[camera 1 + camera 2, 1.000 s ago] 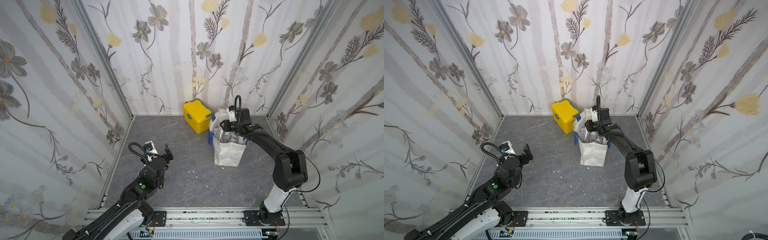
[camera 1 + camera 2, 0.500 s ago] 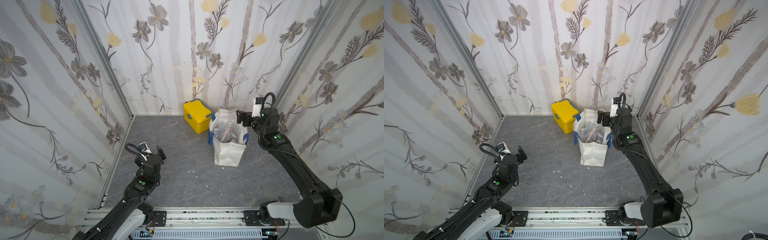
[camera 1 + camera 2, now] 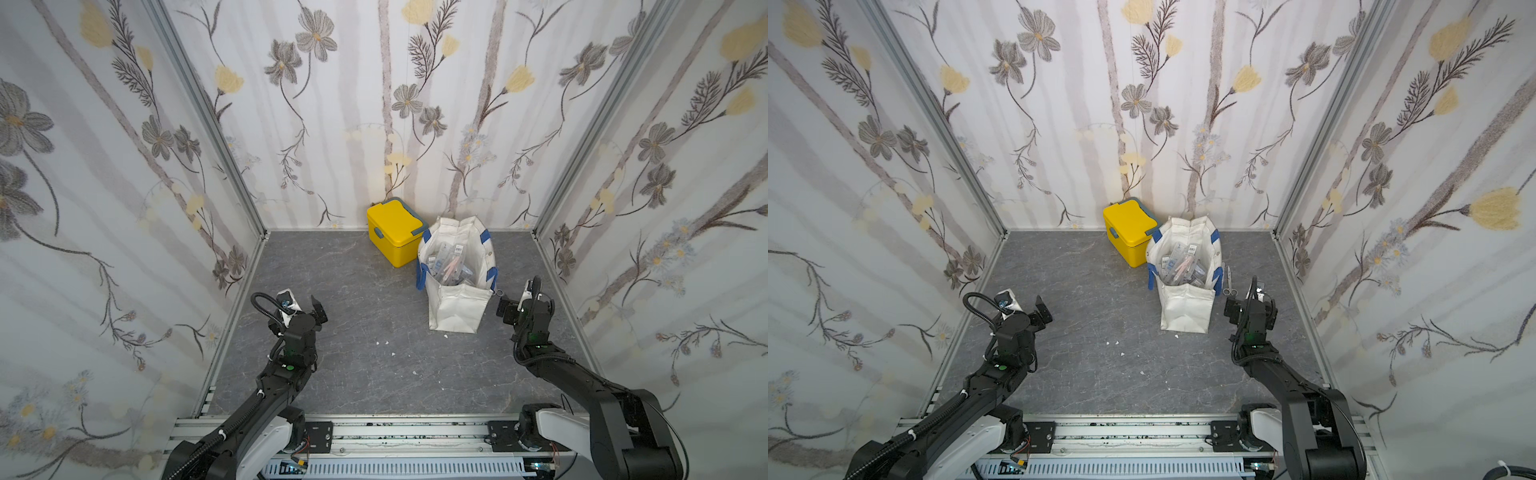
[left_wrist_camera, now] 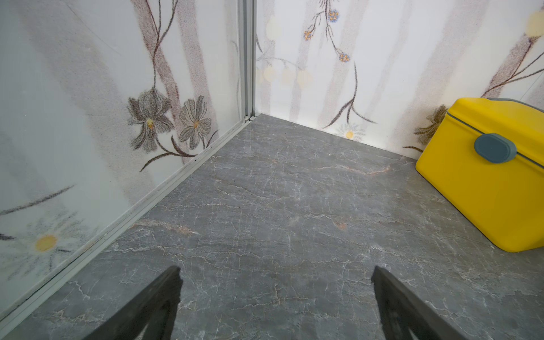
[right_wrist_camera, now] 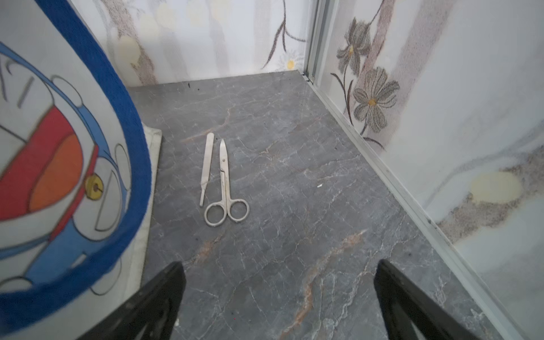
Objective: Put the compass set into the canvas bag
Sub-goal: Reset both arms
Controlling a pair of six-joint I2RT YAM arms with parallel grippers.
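Note:
The off-white canvas bag [image 3: 457,307] [image 3: 1185,309] with blue handles stands open at the back right of the floor. Clear packets of the compass set [image 3: 451,264] [image 3: 1181,266] lie inside it. My right gripper [image 3: 509,305] [image 3: 1246,309] hovers low beside the bag's right side, open and empty; in the right wrist view [image 5: 279,270] its jaws stand wide apart over bare floor, with the bag's printed side [image 5: 59,147] close by. My left gripper [image 3: 307,305] [image 3: 1030,309] [image 4: 275,273] is open and empty near the left wall.
A yellow lidded box [image 3: 395,232] [image 3: 1129,235] [image 4: 485,176] stands against the back wall, touching the bag's left. Metal scissors [image 5: 225,188] [image 3: 1229,282] and a thin metal tool [image 5: 207,164] lie on the floor right of the bag. Floral walls enclose three sides.
My right arm has pulled back from over the bag's mouth to the front right, opening its jaws and leaving the compass set inside. The left arm drew back slightly.

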